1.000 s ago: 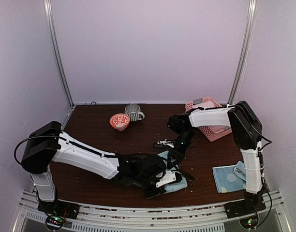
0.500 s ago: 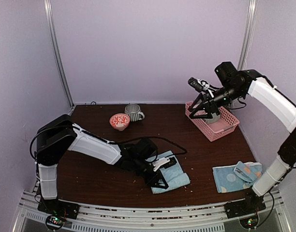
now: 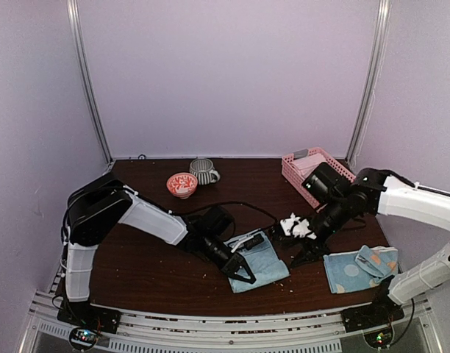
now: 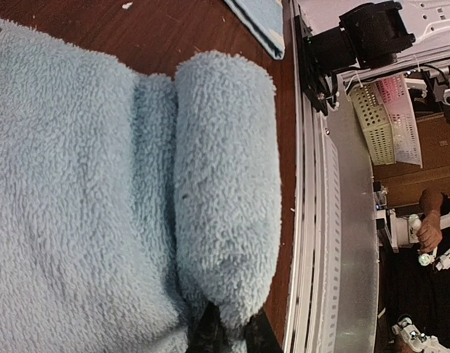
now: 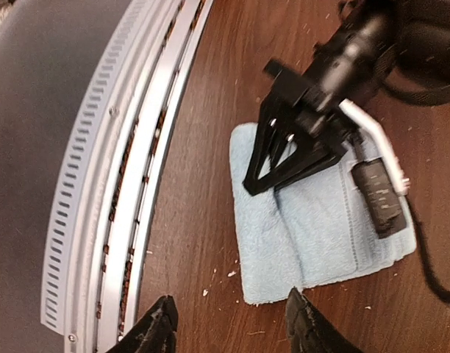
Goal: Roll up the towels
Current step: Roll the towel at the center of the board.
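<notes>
Dark wooden table [image 3: 168,191], lilac walls [image 3: 225,73]: we see the left gripper [image 3: 245,275] pinching the rolled edge of the plain blue towel [image 3: 268,259] near the table's 6 o'clock, the right gripper [image 5: 231,323] hanging spread at that towel's 3 o'clock, the dotted towel [image 3: 350,271] lying at 4 o'clock.

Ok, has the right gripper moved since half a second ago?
Yes. The right gripper came away from the pink basket, down and nearer, toward the blue towel.

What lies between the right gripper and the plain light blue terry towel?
Just bare dark brown tabletop with a few pale crumbs, as the right wrist view shows, between the open right gripper and the plain light blue terry towel.
</notes>
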Motion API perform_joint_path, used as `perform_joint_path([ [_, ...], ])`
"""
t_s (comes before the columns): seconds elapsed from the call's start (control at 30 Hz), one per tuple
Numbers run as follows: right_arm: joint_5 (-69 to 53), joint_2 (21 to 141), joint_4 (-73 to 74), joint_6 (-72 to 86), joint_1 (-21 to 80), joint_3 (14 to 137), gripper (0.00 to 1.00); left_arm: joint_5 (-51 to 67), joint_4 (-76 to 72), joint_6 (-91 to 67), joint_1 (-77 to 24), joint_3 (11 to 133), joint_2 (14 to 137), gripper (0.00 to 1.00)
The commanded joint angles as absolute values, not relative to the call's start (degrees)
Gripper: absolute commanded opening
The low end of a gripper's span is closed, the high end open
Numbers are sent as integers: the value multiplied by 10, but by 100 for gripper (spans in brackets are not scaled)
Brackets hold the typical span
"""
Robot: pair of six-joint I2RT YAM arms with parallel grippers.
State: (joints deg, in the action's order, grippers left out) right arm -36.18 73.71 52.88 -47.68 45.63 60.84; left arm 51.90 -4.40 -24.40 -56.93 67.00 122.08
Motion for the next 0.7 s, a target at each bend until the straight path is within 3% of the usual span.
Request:
perform_joint_path([
  [0.0,-188,768,414,-471,500,547,51,489,9,-248,-564,651,1257,0],
  [0.53,-165,896,309,-475,570,502,55,483,24,-240,-563,651,1254,1],
  [0.67,-167,911,309,-476,579,495,47,477,24,-239,-563,652,1251,2],
])
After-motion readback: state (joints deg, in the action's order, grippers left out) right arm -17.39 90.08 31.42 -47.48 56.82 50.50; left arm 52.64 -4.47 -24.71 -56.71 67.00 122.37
